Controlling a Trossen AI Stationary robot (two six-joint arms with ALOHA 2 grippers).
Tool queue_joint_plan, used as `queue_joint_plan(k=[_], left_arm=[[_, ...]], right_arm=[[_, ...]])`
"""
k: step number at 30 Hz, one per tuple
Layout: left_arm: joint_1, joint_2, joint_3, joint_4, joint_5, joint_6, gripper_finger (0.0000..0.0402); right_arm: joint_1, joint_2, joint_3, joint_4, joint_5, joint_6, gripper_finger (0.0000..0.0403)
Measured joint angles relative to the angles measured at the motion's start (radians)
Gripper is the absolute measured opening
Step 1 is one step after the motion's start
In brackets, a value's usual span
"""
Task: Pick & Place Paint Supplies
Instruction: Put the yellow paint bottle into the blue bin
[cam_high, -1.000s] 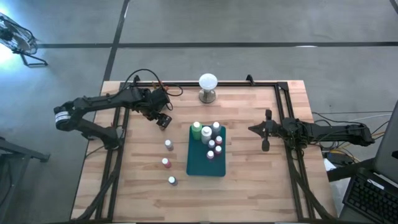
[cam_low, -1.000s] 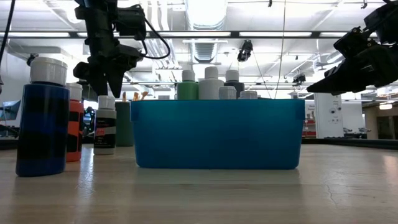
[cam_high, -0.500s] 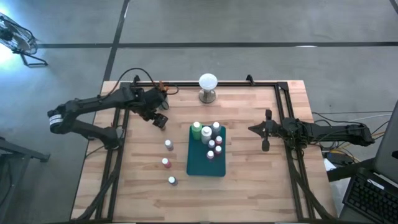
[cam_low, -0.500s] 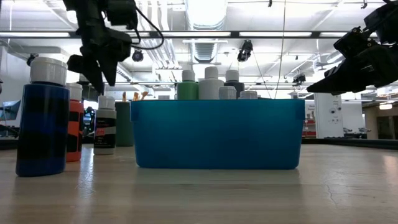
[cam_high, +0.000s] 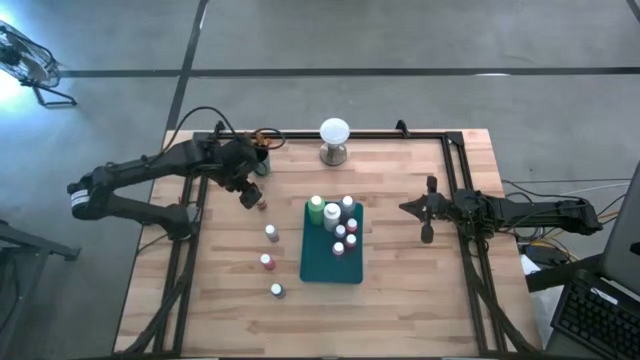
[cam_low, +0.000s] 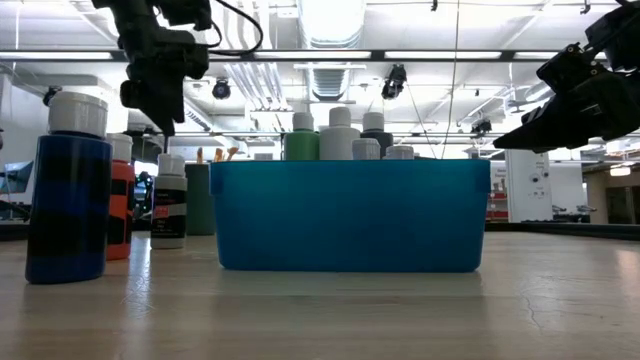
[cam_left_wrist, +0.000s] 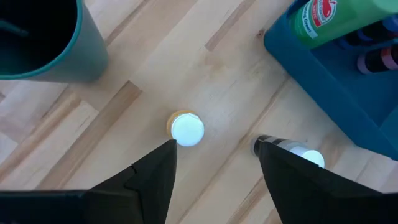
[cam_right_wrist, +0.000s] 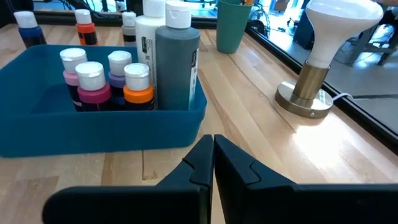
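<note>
Orange bottle below open left hand.

A lab: concrete floor, ceiling strip lights, wooden bench.

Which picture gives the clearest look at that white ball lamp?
The right wrist view: the white ball lamp shows large, metal base included. The high view shows it small, from above. The low and left wrist views miss it.
</note>
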Motion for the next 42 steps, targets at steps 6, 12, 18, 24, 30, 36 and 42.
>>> queue_joint_plan(k=[6,12,18,24,30,36,42], left_arm=[[0.0,0.008,0.0,0.01,-0.022,-0.148,0.0234],[0.0,0.058,0.0,0.02,-0.044,-0.162,0.0234],[0.0,0.148,0.0,0.011,-0.055,-0.149,0.0234],[0.004,0.208,0.0,0.001,-0.084,-0.15,0.0234],[0.005,0.237,0.0,-0.005,-0.085,-0.152,0.0234],[0.005,0.259,0.0,0.007,-0.085,-0.145,0.0234],[0.005,0.292,0.0,0.019,-0.084,-0.137,0.0234]], right_arm=[[0.0,0.0,0.0,0.0,0.0,0.009,0.0008],[0.0,0.0,0.0,0.0,0.0,0.011,0.0008],[0.0,0.0,0.0,0.0,0.0,0.01,0.0008],[0.0,0.0,0.0,0.0,0.0,0.001,0.0008],[0.0,0.0,0.0,0.0,0.0,0.0,0.0008],[0.0,0.0,0.0,0.0,0.0,0.007,0.0008],[0.0,0.0,0.0,0.0,0.0,0.013,0.0008]])
